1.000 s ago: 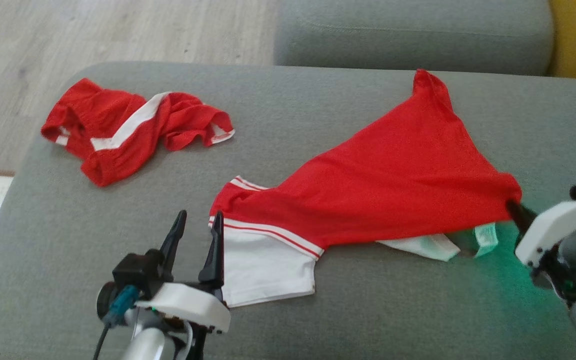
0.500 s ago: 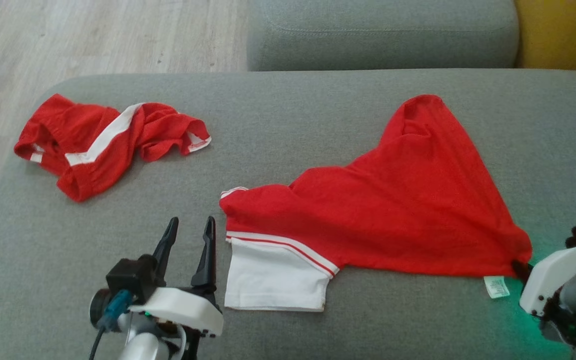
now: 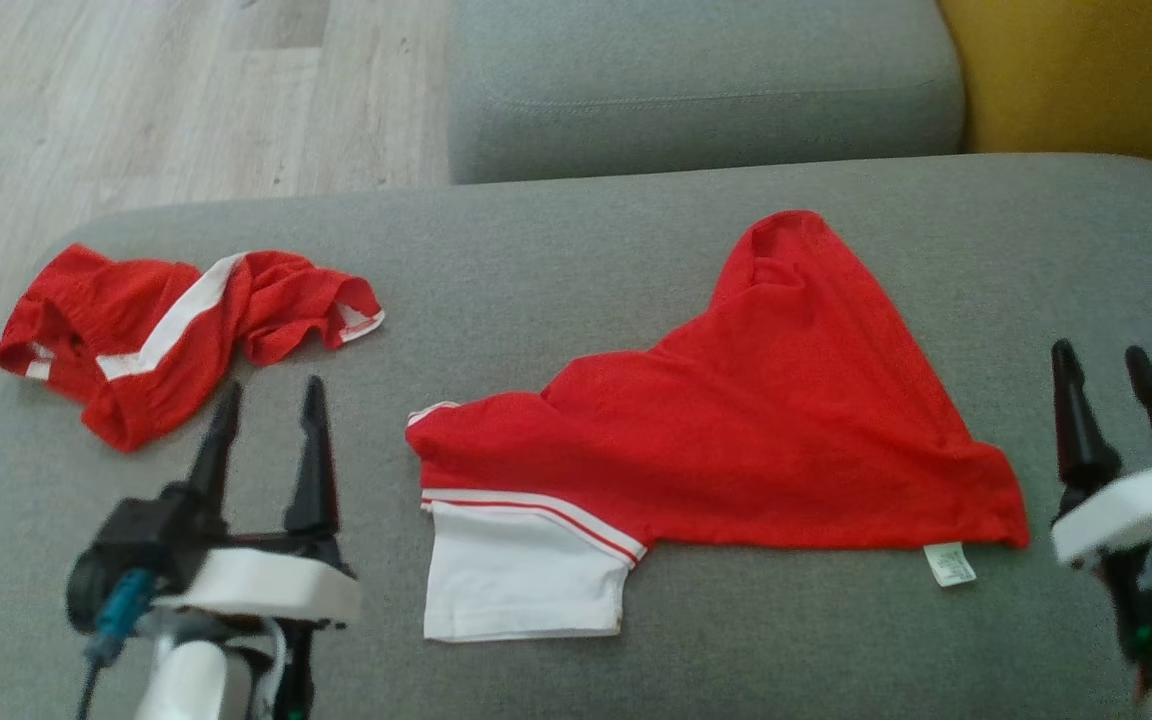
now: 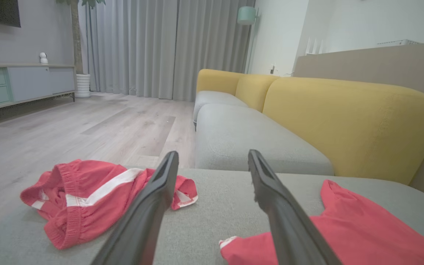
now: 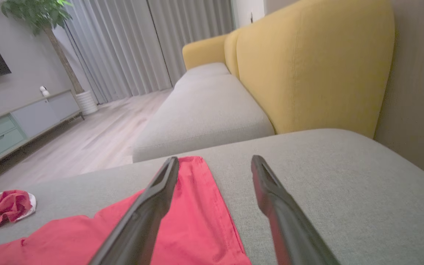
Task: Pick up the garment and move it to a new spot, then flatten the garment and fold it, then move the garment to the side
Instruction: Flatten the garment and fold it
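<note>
The garment point(image 3: 736, 440) is a red shirt with a white, red-striped sleeve. It lies spread on the grey cushion point(image 3: 586, 250), sleeve toward the front and a white label at its right corner. My right gripper point(image 3: 1100, 352) stands open just right of that corner, apart from the cloth; the right wrist view has the garment point(image 5: 190, 228) under and left of the empty right gripper point(image 5: 215, 159). My left gripper point(image 3: 272, 388) is open and empty, left of the sleeve. In the left wrist view the left gripper point(image 4: 214, 154) has the garment point(image 4: 363, 228) at its lower right.
Crumpled red shorts point(image 3: 166, 330) with a white stripe lie at the cushion's left end, just beyond my left gripper. Another grey seat point(image 3: 696, 90) sits behind, a yellow backrest point(image 3: 1086, 80) to the right, and wooden floor point(image 3: 136, 100) off the far left edge.
My right gripper has opened, let go of the garment's right corner and drawn back to the right. The garment now lies flat. The head camera has shifted.
</note>
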Tool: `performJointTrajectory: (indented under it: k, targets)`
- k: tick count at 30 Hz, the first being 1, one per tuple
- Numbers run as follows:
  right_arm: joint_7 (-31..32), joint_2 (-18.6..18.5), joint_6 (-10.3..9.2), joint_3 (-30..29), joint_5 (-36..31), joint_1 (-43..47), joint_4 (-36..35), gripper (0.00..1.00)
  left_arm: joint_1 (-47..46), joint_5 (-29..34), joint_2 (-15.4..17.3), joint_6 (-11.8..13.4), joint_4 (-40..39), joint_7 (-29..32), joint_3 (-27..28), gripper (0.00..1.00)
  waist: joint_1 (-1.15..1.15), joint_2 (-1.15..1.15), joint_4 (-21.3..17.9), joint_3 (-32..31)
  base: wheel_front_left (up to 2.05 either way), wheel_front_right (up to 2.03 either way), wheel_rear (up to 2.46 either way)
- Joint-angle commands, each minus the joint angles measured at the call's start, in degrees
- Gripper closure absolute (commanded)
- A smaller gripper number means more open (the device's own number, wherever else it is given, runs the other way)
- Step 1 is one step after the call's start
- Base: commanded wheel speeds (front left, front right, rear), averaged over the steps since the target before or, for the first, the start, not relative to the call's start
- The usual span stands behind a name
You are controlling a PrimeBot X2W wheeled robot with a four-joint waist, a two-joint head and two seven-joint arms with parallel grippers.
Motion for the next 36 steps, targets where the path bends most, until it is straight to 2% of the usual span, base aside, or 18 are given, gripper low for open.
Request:
performJointTrajectory:
  k: [1,6,13,32,36]
  targets:
    - [-1.50,-0.20,0.44,1.00,-1.00,0.56,-3.39,0.00,-1.98,0.51,0.83,0.10,-2.49,-0.45,2.75,0.00,0.00,0.00,-0.39,-0.31,0.00,0.00,0.00]
    - [-8.06,2.88,0.44,2.65,-2.58,6.02,-10.13,0.00,-0.80,1.17,0.55,-0.10,-4.31,-0.45,4.73,0.00,0.00,0.00,-0.85,-0.80,0.00,0.00,0.00]
    - [-14.16,4.00,0.44,4.42,-4.30,10.98,-9.12,0.00,3.54,2.30,-0.58,-0.43,-5.84,-0.45,6.82,0.00,0.00,0.00,-1.55,-0.86,0.00,0.00,0.00]
    - [-13.88,1.54,0.44,3.70,-3.78,9.18,-4.87,0.00,3.20,3.61,-1.63,-2.00,-2.87,-0.45,6.25,0.00,0.00,0.00,-0.04,-0.81,0.00,0.00,0.00]
    - [-9.66,1.93,0.44,2.74,-2.18,9.19,-2.55,0.00,3.50,1.47,-1.68,-3.00,1.45,1.12,4.39,0.00,0.00,0.00,0.07,-0.73,0.00,0.00,0.00]
